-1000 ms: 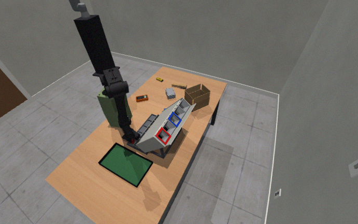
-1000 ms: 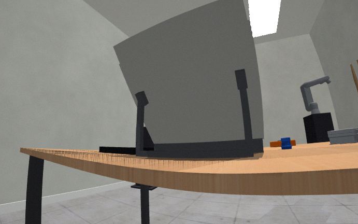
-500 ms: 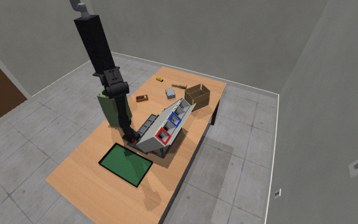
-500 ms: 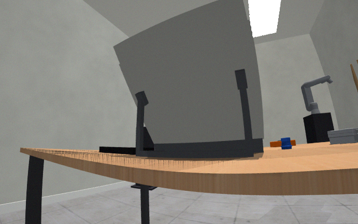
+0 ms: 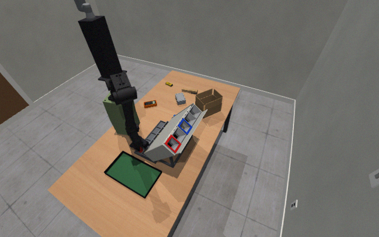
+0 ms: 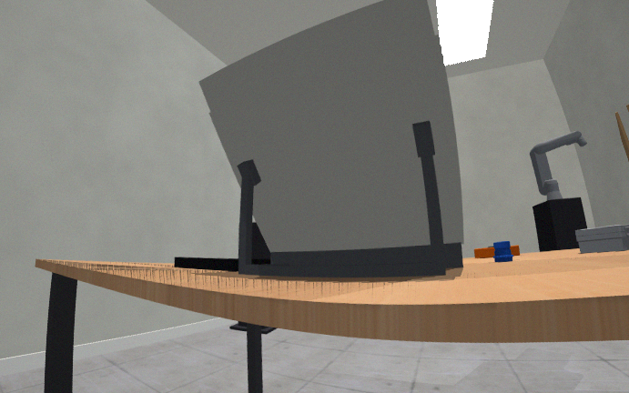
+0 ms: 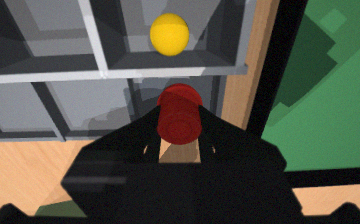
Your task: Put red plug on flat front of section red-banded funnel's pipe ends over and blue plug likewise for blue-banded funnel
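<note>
My gripper (image 7: 179,111) is shut on the red plug (image 7: 179,114), held upright just over the flat front part of the rightmost section of the grey sectioned tray (image 7: 106,75). A yellow marble (image 7: 169,34) lies in the catch part of that same section, right behind the plug. In the top view the gripper (image 5: 138,145) is low at the near end of the tilted grey cover (image 5: 170,133), with the red-banded funnel (image 5: 172,143) and the blue-banded funnel (image 5: 184,125) on top. The blue plug (image 6: 502,251) stands on the table beyond the cover.
A green mat with a black rim (image 5: 132,173) lies right beside the tray end and also shows in the wrist view (image 7: 331,85). A cardboard box (image 5: 208,101), a grey case (image 5: 180,98), an orange device (image 5: 150,103) and small items lie at the far end of the table.
</note>
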`<state>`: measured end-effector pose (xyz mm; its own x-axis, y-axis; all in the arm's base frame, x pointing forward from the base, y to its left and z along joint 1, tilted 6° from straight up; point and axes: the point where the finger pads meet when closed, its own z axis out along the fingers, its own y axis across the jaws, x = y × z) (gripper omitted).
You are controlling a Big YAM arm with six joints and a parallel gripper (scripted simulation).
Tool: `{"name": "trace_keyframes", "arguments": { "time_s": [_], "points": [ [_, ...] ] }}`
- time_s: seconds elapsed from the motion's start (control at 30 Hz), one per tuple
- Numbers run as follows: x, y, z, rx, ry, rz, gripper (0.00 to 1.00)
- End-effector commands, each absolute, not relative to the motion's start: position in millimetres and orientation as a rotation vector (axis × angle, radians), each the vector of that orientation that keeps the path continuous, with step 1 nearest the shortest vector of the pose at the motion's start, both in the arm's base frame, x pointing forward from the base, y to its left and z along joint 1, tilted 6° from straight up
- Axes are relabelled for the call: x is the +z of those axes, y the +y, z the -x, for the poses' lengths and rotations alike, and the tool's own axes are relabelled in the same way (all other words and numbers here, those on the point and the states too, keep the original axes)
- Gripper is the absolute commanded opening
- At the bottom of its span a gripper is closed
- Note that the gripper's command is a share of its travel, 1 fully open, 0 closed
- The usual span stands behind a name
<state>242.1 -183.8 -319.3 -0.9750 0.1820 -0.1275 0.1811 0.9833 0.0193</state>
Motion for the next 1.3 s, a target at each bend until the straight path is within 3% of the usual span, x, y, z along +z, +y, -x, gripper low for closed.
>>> {"name": "trace_keyframes", "arguments": {
  "time_s": [0.0,1.27],
  "points": [
    [-321.9,-172.3,-234.9,0.023,3.011,-0.274,0.0],
    [-320.6,-167.4,-228.1,0.033,3.019,-0.249,0.0]
  ]
}}
